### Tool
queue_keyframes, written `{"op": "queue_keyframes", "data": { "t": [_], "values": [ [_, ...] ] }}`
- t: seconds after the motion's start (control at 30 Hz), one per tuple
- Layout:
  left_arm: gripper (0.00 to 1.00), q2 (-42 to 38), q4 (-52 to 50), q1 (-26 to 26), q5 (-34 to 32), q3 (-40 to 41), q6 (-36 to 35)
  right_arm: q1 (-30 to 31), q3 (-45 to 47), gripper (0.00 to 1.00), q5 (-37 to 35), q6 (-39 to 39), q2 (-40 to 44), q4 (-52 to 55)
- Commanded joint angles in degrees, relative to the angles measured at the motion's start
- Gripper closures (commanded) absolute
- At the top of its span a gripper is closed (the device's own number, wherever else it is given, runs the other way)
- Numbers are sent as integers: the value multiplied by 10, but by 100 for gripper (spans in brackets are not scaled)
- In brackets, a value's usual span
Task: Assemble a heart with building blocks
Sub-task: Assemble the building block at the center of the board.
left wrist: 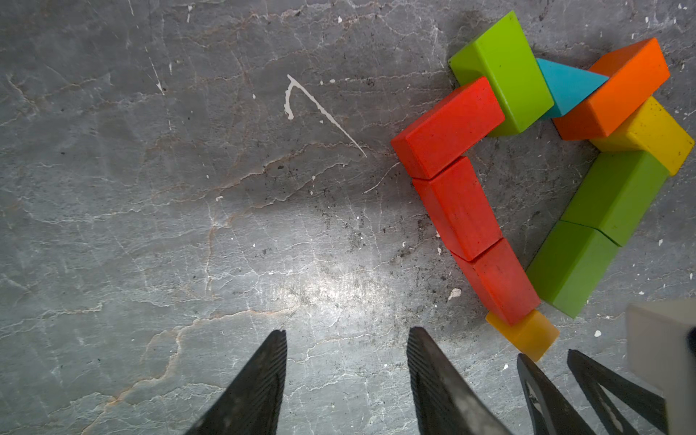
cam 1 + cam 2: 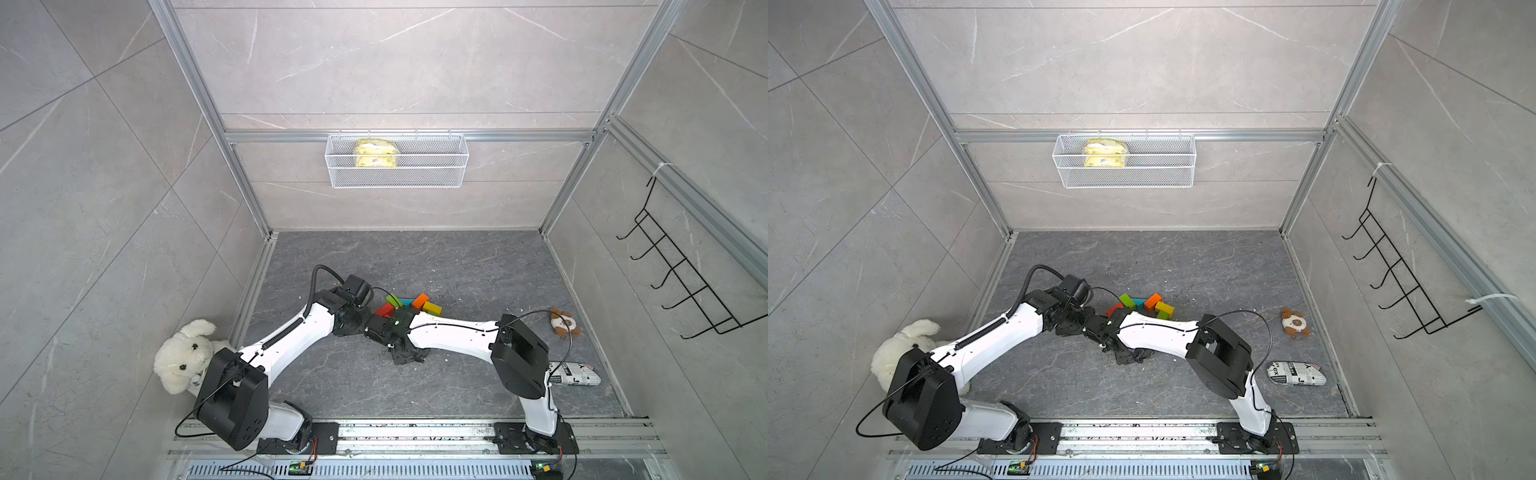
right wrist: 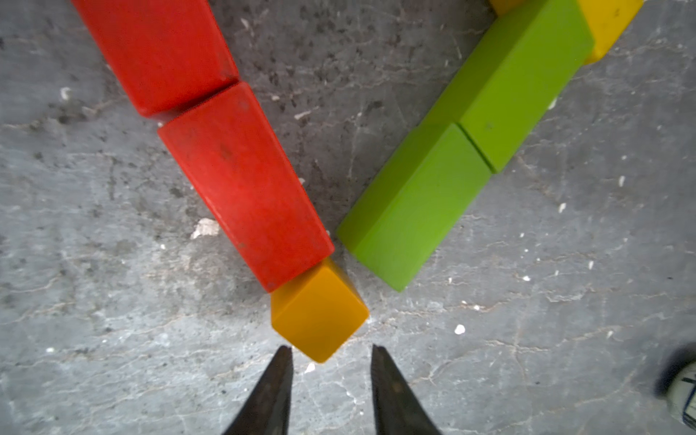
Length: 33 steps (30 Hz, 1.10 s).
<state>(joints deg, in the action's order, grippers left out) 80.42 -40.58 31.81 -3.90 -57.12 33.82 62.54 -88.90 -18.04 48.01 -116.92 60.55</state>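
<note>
In the left wrist view the building blocks lie as a hollow heart on the grey floor. A green block point(image 1: 504, 71), the teal triangle point(image 1: 565, 86) and an orange bar point(image 1: 617, 90) form its top. Three red bars point(image 1: 459, 207) run down one side; a yellow block point(image 1: 651, 135) and two green bars point(image 1: 572, 267) run down the other. The orange-yellow cube point(image 1: 527, 333) sits at the point, touching the last red bar. My right gripper point(image 3: 332, 348) is open, with the cube's point(image 3: 320, 312) near corner just between its fingertips. My left gripper point(image 1: 347, 333) is open over bare floor beside the heart.
Both arms meet over the blocks point(image 2: 409, 305) in both top views. A white plush dog point(image 2: 187, 357) sits at the left wall. A small brown plush point(image 2: 563, 322) and a printed pouch point(image 2: 575, 374) lie to the right. A wire basket point(image 2: 397, 160) hangs on the back wall.
</note>
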Motion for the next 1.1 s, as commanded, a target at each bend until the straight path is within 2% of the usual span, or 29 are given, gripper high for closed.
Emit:
{"op": "queue_keyframes", "data": {
  "t": [0.0,0.6,0.8,0.93,1.07],
  "values": [
    [44,-12,5,-4,12,0,-14,0,-19,58,-23,8,-20,26],
    [45,-6,7,-4,16,-4,-13,-9,-28,58,-30,2,-29,30],
    [44,-6,3,-5,15,-6,-12,-7,-23,56,-25,-12,-8,16],
    [44,-9,-4,-5,7,-17,-11,4,-24,54,-42,-10,29,30],
    [41,-19,-28,-6,-43,-56,-17,5,3,49,-89,-6,127,24]
  ]
}}
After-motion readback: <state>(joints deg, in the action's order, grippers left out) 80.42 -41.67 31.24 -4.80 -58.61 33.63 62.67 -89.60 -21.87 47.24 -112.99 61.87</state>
